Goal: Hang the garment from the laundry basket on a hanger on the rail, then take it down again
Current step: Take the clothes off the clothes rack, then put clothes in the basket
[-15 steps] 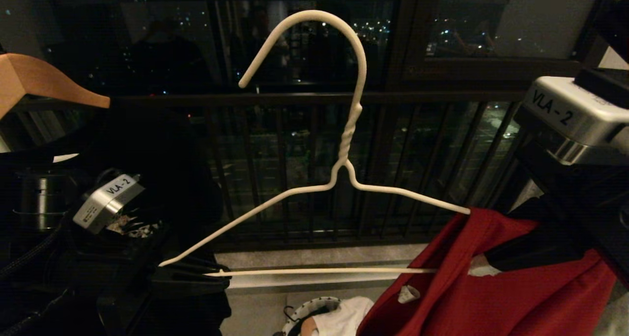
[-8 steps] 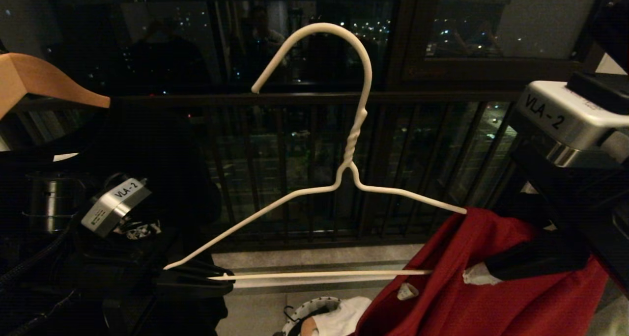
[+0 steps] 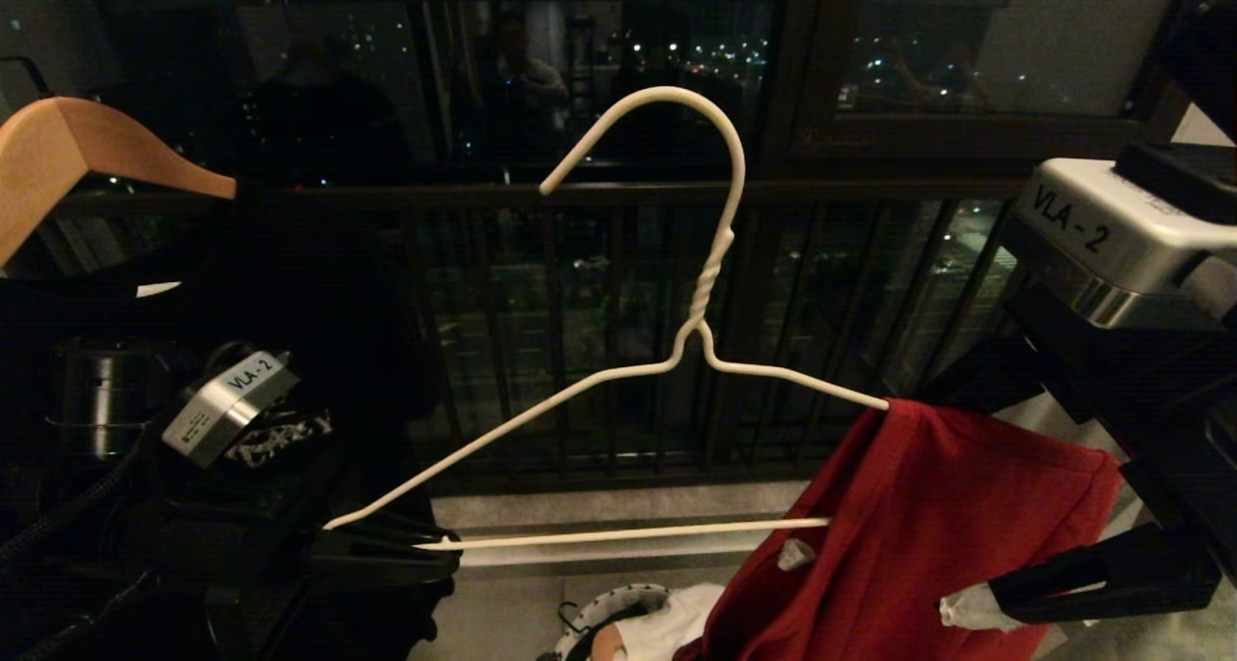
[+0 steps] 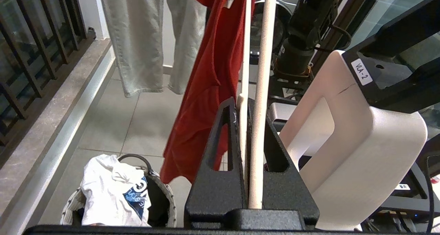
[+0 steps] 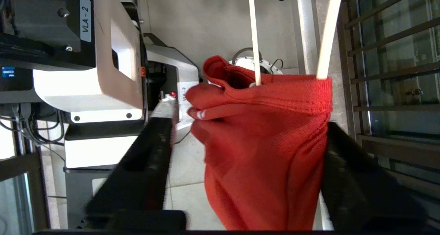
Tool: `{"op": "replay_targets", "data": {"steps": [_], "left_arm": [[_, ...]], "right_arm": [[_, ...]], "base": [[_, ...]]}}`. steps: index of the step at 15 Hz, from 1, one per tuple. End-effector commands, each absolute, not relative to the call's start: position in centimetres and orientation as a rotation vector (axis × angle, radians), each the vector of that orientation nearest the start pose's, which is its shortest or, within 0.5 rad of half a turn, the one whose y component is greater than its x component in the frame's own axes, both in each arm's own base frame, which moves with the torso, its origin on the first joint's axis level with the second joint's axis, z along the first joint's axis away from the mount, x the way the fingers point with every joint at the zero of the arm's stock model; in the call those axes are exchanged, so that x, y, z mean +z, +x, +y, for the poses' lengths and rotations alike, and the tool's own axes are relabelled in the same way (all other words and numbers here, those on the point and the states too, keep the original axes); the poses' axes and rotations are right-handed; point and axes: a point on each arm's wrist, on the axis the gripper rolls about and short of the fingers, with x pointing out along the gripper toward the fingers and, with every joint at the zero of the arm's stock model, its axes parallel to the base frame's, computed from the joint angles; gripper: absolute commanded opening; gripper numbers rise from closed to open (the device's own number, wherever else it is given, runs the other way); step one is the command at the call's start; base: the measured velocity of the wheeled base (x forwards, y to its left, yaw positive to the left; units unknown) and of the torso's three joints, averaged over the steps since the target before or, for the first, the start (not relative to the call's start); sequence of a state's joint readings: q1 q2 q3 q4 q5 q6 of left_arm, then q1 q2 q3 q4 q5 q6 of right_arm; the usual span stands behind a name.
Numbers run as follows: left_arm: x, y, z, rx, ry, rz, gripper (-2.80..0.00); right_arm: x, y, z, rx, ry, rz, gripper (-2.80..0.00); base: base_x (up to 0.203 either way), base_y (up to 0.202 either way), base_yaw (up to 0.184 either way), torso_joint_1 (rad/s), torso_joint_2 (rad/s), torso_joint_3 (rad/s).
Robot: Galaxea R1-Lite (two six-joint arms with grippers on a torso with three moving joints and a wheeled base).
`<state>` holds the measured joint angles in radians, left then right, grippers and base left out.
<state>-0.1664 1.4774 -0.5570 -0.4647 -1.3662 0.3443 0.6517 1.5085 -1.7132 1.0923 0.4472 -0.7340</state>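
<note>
The left gripper (image 4: 245, 132) is clamping the hanger (image 3: 676, 352) at its left corner, its black fingers (image 4: 220, 152) pressed tight on the wire where the sloping arm and the bottom bar are meeting; in the left wrist view both white wires are running out between the closed fingers. The hanger is standing upright in the air in front of the dark window railing (image 3: 599, 195), its hook free of any support. The red shirt (image 3: 928, 535) is hanging over the hanger's right end, with the sloping wire and the bottom bar both passing into the fabric, and the cloth is drooping down from there. The right gripper (image 5: 245, 166) is standing with its fingers spread wide on either side of the bunched shirt; in the right wrist view one finger (image 5: 347, 169) is lying right against the fabric's edge, while the other (image 5: 144, 159) is sitting clear of it with floor showing between. The basket (image 4: 165, 197) is sitting on the floor below, holding a white shirt (image 4: 110, 193). A wooden hanger (image 3: 87, 154) is showing at the far left of the head view
</note>
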Motion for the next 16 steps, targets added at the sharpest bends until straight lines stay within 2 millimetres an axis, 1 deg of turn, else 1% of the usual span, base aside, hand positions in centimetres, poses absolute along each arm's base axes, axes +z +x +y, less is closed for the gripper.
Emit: {"op": "replay_targets", "data": {"steps": [1,10,13,16], "left_arm": [[16.8,20.7,-5.7,-1.554,-0.013,0.146,-2.8],[16.8,20.7,-5.7,-1.554,-0.015,0.146,-2.8],[16.9,20.8,-5.7,-1.551,-0.014,0.145,-2.8],[16.9,21.0,-5.5,-1.544,-0.015,0.145,-2.8]], "right_arm": [[33.1,15.3,12.9,1.325,-0.708,0.513,0.0],[32.9,16.4,13.2,1.293,-0.682,0.517,0.0],[32.3,17.3,13.4,1.286,-0.674,0.546,0.0],[32.4,17.5,13.2,1.271,-0.669,0.549,0.0]], "base": [[0.0,0.0,0.0,0.0,0.0,0.0],[0.0,0.0,0.0,0.0,0.0,0.0],[0.0,0.0,0.0,0.0,0.0,0.0],[0.0,0.0,0.0,0.0,0.0,0.0]]}}
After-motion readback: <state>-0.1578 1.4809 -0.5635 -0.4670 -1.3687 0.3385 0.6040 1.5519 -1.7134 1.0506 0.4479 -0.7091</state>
